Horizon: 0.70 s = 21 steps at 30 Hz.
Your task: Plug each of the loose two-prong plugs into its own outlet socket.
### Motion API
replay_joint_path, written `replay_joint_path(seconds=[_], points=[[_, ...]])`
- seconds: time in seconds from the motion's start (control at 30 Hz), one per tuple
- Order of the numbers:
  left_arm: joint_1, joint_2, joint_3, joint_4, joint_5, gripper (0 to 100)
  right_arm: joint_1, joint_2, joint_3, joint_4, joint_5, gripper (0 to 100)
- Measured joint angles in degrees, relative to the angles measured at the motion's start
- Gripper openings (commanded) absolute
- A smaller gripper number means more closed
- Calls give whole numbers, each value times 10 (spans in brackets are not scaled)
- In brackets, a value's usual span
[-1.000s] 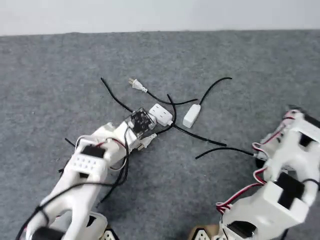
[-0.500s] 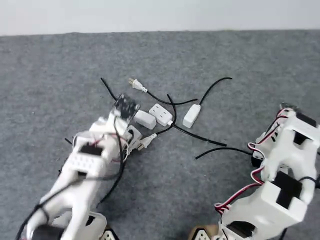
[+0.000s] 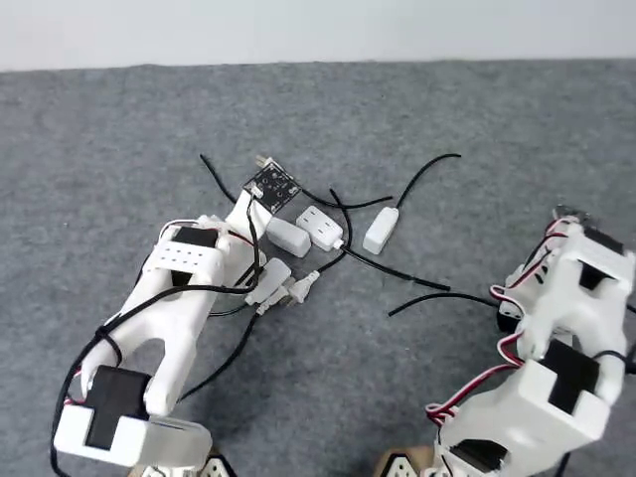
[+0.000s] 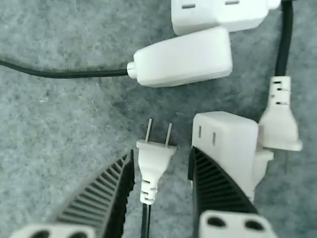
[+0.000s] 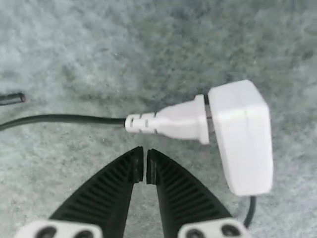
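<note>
The left arm [image 3: 174,298] stretches forward into the tangle of black cords [image 3: 393,273] at the middle of the worktop [image 3: 477,129]. I judge this is because the unmated pieces lie there. The right arm [image 3: 556,368] sits folded at the right side, well apart from that cluster. Its right tool [image 5: 143,161] has its jaws together on nothing and hangs over the felt just beside a joined socket [image 5: 242,136] with a joined plug [image 5: 173,123] seated in it. That pair looks finished, which would explain the closed, empty tool.

The left tool [image 4: 161,154] has its jaws apart, one on each side of a loose plug [image 4: 154,161]. This plug lies flat, prongs pointing away from the wrist, and is not yet gripped. The spread seems set to close on the plug's body. A socket block [image 4: 225,144] sits right against one jaw, slots up, and a second plug [image 4: 281,124] rests against the block's other side. Beyond the loose plug's prongs lies a corded socket [image 4: 183,57], likely the nearest free partner.

The worktop is covered in grey, short-pile felt, which probably keeps the light plastic parts from sliding. A plain pale wall [image 3: 318,30] runs along its far edge.
</note>
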Motion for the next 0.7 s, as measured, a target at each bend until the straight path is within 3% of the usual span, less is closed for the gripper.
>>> replay_joint_path(seconds=[0.33, 0.7], points=[[49, -143, 137, -31, -2, 219, -19, 0, 25, -36, -11, 9], [61, -160, 144, -33, -2, 221, -24, 0, 40, -59, -11, 9]])
